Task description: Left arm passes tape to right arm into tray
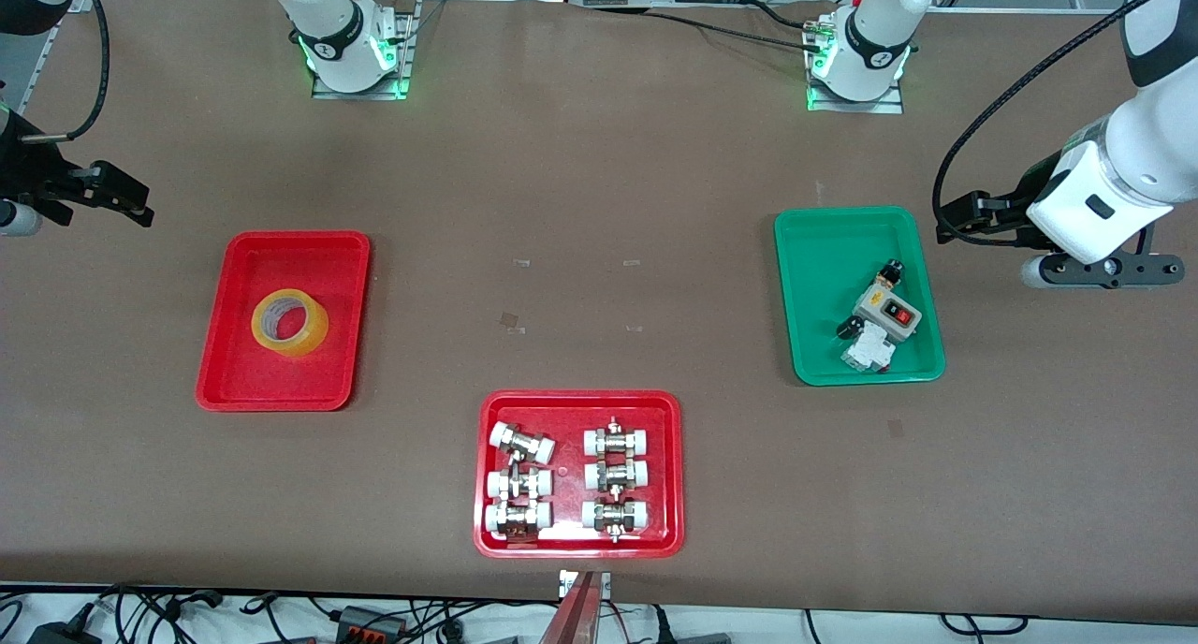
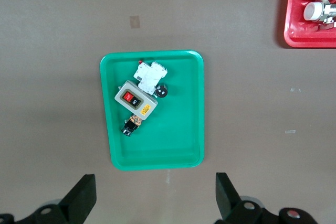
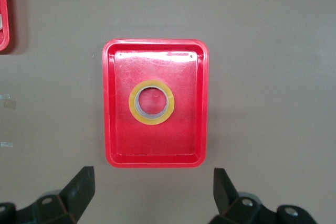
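The yellow tape roll (image 1: 290, 322) lies flat in the plain red tray (image 1: 234, 382) toward the right arm's end of the table. In the right wrist view the tape (image 3: 151, 102) sits at the middle of the tray (image 3: 111, 129). My right gripper (image 1: 19, 215) hangs over bare table beside that tray, open and empty (image 3: 152, 192). My left gripper (image 1: 1104, 271) hangs over bare table beside the green tray, open and empty (image 2: 155, 192). Both arms are drawn back to the table's ends.
A green tray (image 1: 824, 251) holding a grey switch box (image 1: 884, 312) and small parts sits toward the left arm's end; it also shows in the left wrist view (image 2: 173, 140). A red tray with white-capped metal fittings (image 1: 569, 419) sits nearest the front camera.
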Controlling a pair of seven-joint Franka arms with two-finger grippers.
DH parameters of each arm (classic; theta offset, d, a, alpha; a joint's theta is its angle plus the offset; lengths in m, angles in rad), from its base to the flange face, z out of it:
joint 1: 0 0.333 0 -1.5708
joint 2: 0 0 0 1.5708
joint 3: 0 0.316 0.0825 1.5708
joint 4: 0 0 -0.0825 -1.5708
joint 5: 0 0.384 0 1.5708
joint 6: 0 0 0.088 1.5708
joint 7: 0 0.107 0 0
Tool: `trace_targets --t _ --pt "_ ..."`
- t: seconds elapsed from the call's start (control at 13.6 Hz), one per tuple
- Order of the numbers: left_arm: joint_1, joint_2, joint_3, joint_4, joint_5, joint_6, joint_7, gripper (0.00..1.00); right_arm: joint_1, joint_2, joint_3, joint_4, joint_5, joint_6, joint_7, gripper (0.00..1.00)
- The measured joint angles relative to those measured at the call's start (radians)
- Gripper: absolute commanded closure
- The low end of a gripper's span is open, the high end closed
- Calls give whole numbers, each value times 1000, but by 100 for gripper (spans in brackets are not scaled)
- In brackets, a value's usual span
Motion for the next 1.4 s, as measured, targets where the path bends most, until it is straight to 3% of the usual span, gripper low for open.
trace_targets --t 0.44,1.4 --pt "0 0 0 0 0 0 0 0 -27 -1 40 0 0 0 0 0" --pt "0 0 0 0 0 0 0 0 -35 -15 41 0 6 -25 15 0"
